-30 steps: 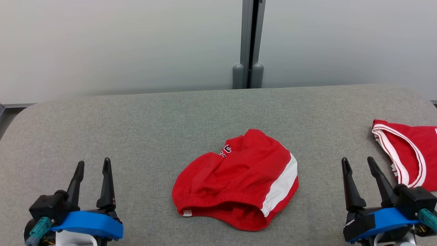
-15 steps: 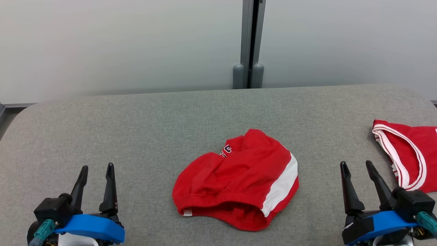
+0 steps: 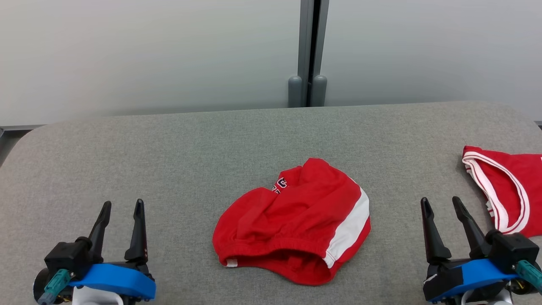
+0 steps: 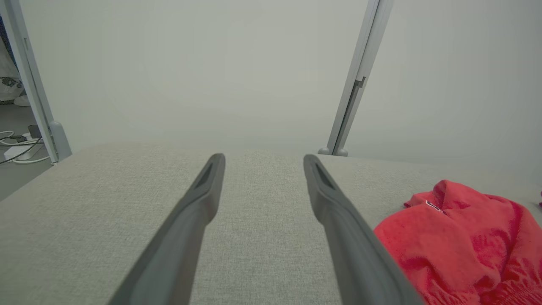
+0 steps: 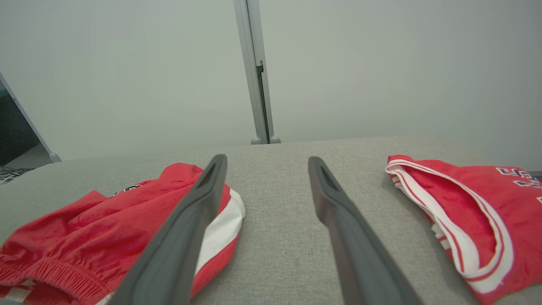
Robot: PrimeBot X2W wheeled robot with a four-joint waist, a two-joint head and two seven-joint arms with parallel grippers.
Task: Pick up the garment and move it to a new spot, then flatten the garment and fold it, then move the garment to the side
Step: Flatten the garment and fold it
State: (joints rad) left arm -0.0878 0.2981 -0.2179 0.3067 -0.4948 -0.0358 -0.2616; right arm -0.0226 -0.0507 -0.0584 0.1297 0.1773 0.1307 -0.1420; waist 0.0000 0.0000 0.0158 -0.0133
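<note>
Head view: red shorts (image 3: 292,228) crumpled mid-frame on grey table (image 3: 169,161), bare cloth around them. Left gripper (image 3: 123,203) lower left and right gripper (image 3: 440,200) lower right, both spread wide, holding nothing. Red jersey (image 3: 508,182) cut by the right edge.

Left wrist view: shorts (image 4: 457,237) lower right; open table ahead.

Right wrist view: shorts (image 5: 106,228) lower left, jersey (image 5: 474,199) right, bare strip between.

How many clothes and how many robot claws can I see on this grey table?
Red clothes: 2, the crumpled shorts in the middle and the jersey at the right edge
Grippers: 2, the left gripper and the right gripper, both open and empty
Total: 4
</note>
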